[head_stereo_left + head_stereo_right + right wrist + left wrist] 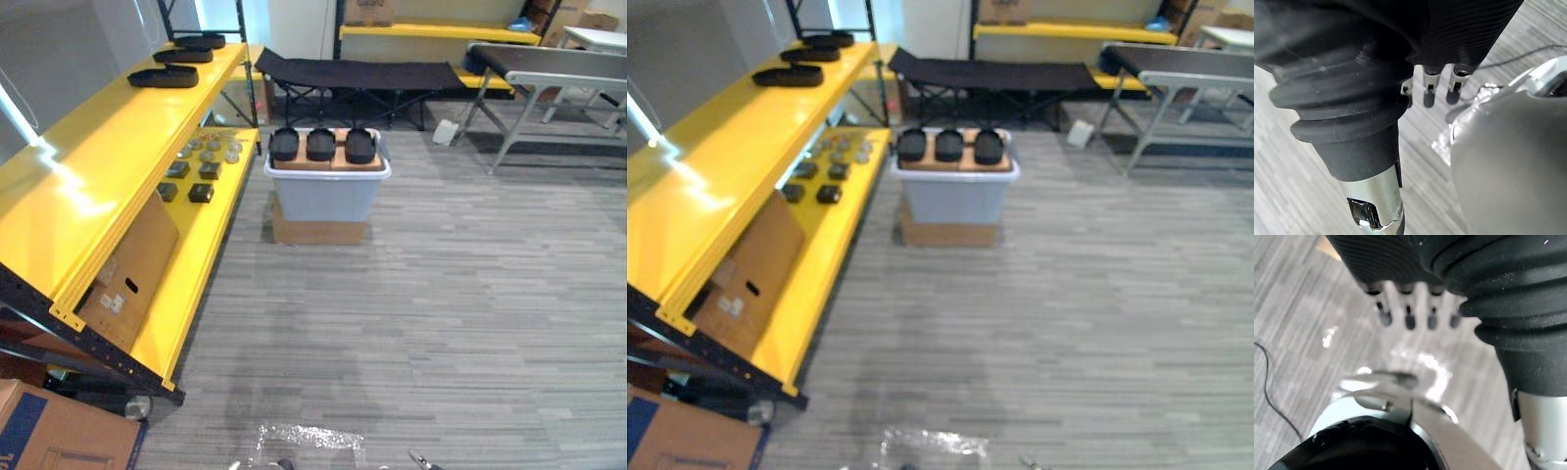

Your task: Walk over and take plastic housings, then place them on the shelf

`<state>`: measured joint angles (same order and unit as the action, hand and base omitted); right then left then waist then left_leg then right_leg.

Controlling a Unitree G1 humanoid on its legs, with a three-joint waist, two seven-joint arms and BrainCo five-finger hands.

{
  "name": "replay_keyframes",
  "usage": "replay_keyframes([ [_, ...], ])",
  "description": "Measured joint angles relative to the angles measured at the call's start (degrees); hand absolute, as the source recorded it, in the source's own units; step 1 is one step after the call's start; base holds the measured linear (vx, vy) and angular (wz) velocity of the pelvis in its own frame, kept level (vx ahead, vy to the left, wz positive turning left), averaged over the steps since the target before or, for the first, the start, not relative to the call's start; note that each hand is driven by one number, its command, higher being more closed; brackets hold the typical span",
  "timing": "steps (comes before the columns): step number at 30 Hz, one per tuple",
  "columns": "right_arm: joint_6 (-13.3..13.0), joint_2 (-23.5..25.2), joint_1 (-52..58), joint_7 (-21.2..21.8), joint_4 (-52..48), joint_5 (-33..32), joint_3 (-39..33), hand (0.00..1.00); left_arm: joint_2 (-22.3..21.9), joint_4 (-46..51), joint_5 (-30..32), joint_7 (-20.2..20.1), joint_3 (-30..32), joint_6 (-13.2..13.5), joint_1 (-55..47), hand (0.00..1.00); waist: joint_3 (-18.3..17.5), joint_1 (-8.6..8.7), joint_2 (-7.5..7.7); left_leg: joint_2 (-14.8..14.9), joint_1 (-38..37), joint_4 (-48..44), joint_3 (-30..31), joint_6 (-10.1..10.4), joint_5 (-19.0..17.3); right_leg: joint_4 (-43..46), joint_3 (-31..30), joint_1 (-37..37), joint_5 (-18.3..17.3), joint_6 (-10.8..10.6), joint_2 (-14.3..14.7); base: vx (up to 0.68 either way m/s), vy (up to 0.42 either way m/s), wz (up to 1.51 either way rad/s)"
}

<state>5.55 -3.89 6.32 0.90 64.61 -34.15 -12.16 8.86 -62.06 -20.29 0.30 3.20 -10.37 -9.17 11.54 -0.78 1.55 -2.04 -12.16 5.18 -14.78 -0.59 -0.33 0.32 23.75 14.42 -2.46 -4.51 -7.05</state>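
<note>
Three black plastic housings (321,145) lie in a row on a cardboard sheet on top of a grey bin (326,194), a few steps ahead on the floor. Three more black housings (164,76) rest along the far end of the yellow shelf's upper level (108,166). My left hand (1409,308) hangs beside my body over the grey floor, fingers straight and holding nothing. My right hand (1429,94) hangs the same way, fingers relaxed and empty. Both hands are far from the bin.
The yellow rack runs along the left; its lower level (211,235) carries small parts and a leaning cardboard sheet (132,264). A cardboard box (59,431) stands at the lower left. A black cot (353,73) and a conveyor table (549,64) stand behind the bin.
</note>
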Motion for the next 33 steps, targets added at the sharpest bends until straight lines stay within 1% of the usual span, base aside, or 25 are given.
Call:
replay_keyframes([
  [4,0.71,-0.08,-0.09,0.52,0.07,0.21,0.00,0.00,0.08,-0.14,0.01,-0.57,0.00,0.03,0.05,0.00,0.02,0.04,0.10,-0.22,0.05,0.01,0.19,-0.01,0.00,-0.39,0.14,0.00,0.04,-0.16,-0.22,-0.05,0.047,0.03],
  [6,0.78,-0.12,-0.17,0.60,0.07,1.22,0.00,0.00,0.11,-0.17,0.03,-0.72,-0.01,0.00,0.08,0.00,0.01,0.04,0.17,-0.41,0.12,0.02,0.24,0.00,-0.01,-0.83,0.17,0.13,0.12,-0.31,-0.30,-0.01,0.044,0.02],
  [12,0.78,-0.10,-0.21,0.55,0.13,1.45,0.12,0.00,0.59,-0.44,0.03,-1.24,-1.23,-0.03,0.28,0.00,-0.01,0.09,0.38,-0.86,0.07,0.02,0.33,-0.12,-0.16,-1.16,0.54,0.66,0.63,-0.94,-0.58,0.01,0.028,0.02],
  [14,0.78,-0.08,-0.25,0.47,0.11,1.71,0.13,0.00,0.94,-0.46,0.12,-1.57,-2.22,-0.19,0.49,0.00,0.03,0.13,0.58,-0.95,0.06,0.01,0.24,-0.37,-0.34,-0.87,0.44,0.61,0.61,-0.92,-0.72,0.02,0.019,-0.02],
  [15,0.76,-0.10,-0.31,0.44,0.08,1.75,0.13,0.00,1.00,-0.48,0.29,-1.63,-2.26,-0.66,0.66,0.00,0.28,0.13,0.93,-1.02,0.11,0.00,0.20,-0.58,-0.65,0.23,0.61,0.11,0.05,-0.90,-1.06,0.04,0.045,-0.01],
  [17,0.45,-0.11,-0.43,0.31,-0.10,1.75,0.10,0.00,1.43,-0.43,0.61,-1.84,-3.08,-1.81,1.02,0.00,0.51,0.15,1.15,-1.47,0.35,-0.02,0.28,-1.37,-1.27,5.48,0.61,-2.48,-2.48,-1.76,-2.69,0.04,0.056,0.03],
  [18,0.24,-0.17,-0.32,0.27,-0.28,1.74,0.09,0.00,1.98,-0.39,0.64,-2.20,-4.54,-2.33,1.45,0.00,0.67,0.23,1.44,-1.97,0.66,-0.02,0.46,-2.03,-1.74,11.31,-0.01,-4.89,-4.27,-3.20,-4.39,0.05,0.058,0.04],
  [19,-0.17,-0.51,-0.50,0.28,-0.35,1.69,0.00,0.00,1.81,-0.43,0.67,-2.19,-4.60,-2.32,1.75,0.00,1.02,0.29,1.16,-1.97,0.77,-0.02,0.70,-2.31,-1.93,15.38,-0.56,-7.05,-4.52,-3.56,-5.14,0.07,0.100,0.08],
  [20,-0.80,-1.14,-1.12,0.26,-0.86,1.69,0.00,0.00,1.79,-0.39,0.63,-2.13,-5.56,-2.33,2.38,0.00,2.40,0.67,0.48,-1.52,0.87,-0.06,1.50,-2.63,-2.02,27.84,-1.97,-13.26,-3.20,-3.15,-7.04,0.09,0.087,0.21],
  [21,-0.86,-1.23,-1.41,0.36,-1.19,1.66,-0.11,0.00,2.15,-0.37,0.63,-1.83,-5.86,-2.37,3.07,0.00,3.69,1.36,-0.14,-1.10,0.03,-0.36,2.21,-3.33,-1.90,32.42,-3.03,-15.93,-5.15,-1.29,-7.70,0.08,0.075,0.28],
  [22,-1.04,-1.16,-1.52,0.47,-1.27,1.63,-0.15,0.00,2.24,-0.36,0.61,-1.60,-5.78,-2.37,3.45,0.00,4.26,1.61,0.22,-0.81,-0.13,-0.35,2.45,-3.40,-1.98,32.81,-3.91,-17.03,-6.57,-0.92,-7.50,0.13,0.036,0.25],
  [23,-1.43,-0.64,-1.62,0.59,-1.29,1.68,-0.14,0.00,2.68,-0.39,0.61,-1.58,-5.59,-2.53,3.86,0.00,4.88,1.57,1.00,-0.10,-0.40,-0.37,2.86,-3.31,-2.24,31.14,-5.12,-18.91,-7.90,-0.97,-6.17,0.14,0.006,0.19],
  [24,-1.60,0.00,-1.49,0.59,-1.28,1.66,-0.65,0.00,3.02,-0.68,0.71,-1.63,-5.51,-3.08,4.51,0.00,5.13,1.56,1.32,0.76,-0.53,-0.38,3.33,-2.94,-2.59,27.44,-5.79,-20.23,-7.68,-1.14,-4.58,0.18,0.003,0.14],
  [25,-1.60,0.29,-1.46,0.58,-1.26,1.68,-1.45,0.00,3.02,-0.99,0.96,-1.63,-5.43,-3.47,4.89,0.00,5.13,1.53,1.32,1.17,-0.62,-0.39,3.35,-2.56,-2.86,25.04,-6.30,-20.96,-7.31,-1.41,-3.70,0.18,-0.026,0.10],
  [26,-1.56,0.53,-1.06,0.52,-1.29,1.69,-1.85,0.00,2.76,-1.11,1.28,-1.63,-4.18,-4.28,5.31,0.00,5.13,1.63,1.28,1.80,-0.96,-0.40,3.30,-1.46,-3.36,19.44,-6.69,-22.08,-6.37,-2.33,-2.56,0.22,-0.032,-0.02],
  [27,-1.29,0.73,-0.33,0.54,-1.33,1.71,-2.54,0.00,2.43,-1.13,1.42,-1.54,-2.64,-4.80,5.52,0.00,5.13,1.64,1.27,2.03,-1.53,-0.43,3.13,-0.67,-4.23,13.94,-6.63,-23.03,-3.70,-1.81,-1.95,0.25,-0.042,-0.04],
  [28,-1.17,0.83,0.16,0.56,-1.37,1.82,-2.88,0.00,2.16,-1.13,1.41,-1.49,-1.48,-4.81,5.47,0.00,5.14,1.65,1.26,2.09,-1.87,-0.66,3.06,-0.15,-4.86,11.60,-6.51,-23.29,-2.18,-1.69,-1.76,0.30,-0.064,0.00],
  [29,-0.53,1.57,1.32,0.61,-1.79,2.79,-4.46,0.00,1.80,-1.12,1.11,-1.15,0.20,-4.77,5.42,0.00,5.19,1.64,1.24,2.33,-1.67,-4.25,3.08,1.07,-7.82,8.61,-6.45,-23.50,0.06,-1.50,-1.86,0.33,-0.094,0.02],
  [30,-0.08,1.57,3.13,0.71,-2.58,4.96,-4.97,0.00,1.38,-1.01,0.34,-0.85,0.99,-4.68,5.20,0.00,5.32,1.62,0.96,2.82,-1.66,-8.42,3.13,2.17,-11.65,8.16,-6.51,-23.17,0.97,-1.10,-1.88,0.33,-0.107,0.02],
  [31,-0.08,1.68,3.95,0.78,-2.94,5.93,-5.27,0.00,1.30,-0.87,0.08,-0.79,1.08,-4.68,5.13,0.00,5.22,1.56,0.83,3.03,-1.85,-10.27,3.18,2.56,-13.49,8.49,-6.54,-23.14,0.91,-0.96,-1.88,0.36,-0.136,0.02],
  [32,0.25,1.94,4.60,1.18,-3.24,7.12,-5.83,0.00,1.27,-0.09,-0.24,-0.57,1.15,-4.69,5.09,0.00,5.17,1.53,0.78,3.51,-2.04,-13.62,3.43,3.18,-16.83,10.30,-6.56,-23.51,0.34,-0.02,-1.88,0.41,-0.189,0.06],
  [33,0.87,2.02,5.00,1.60,-3.18,7.42,-6.48,0.00,1.05,0.69,-0.72,-0.43,1.66,-4.50,5.05,0.00,5.07,1.54,0.56,4.15,-1.98,-15.74,3.72,3.68,-19.29,12.67,-6.61,-24.34,-0.23,1.73,-1.74,0.56,-0.277,0.15],
])
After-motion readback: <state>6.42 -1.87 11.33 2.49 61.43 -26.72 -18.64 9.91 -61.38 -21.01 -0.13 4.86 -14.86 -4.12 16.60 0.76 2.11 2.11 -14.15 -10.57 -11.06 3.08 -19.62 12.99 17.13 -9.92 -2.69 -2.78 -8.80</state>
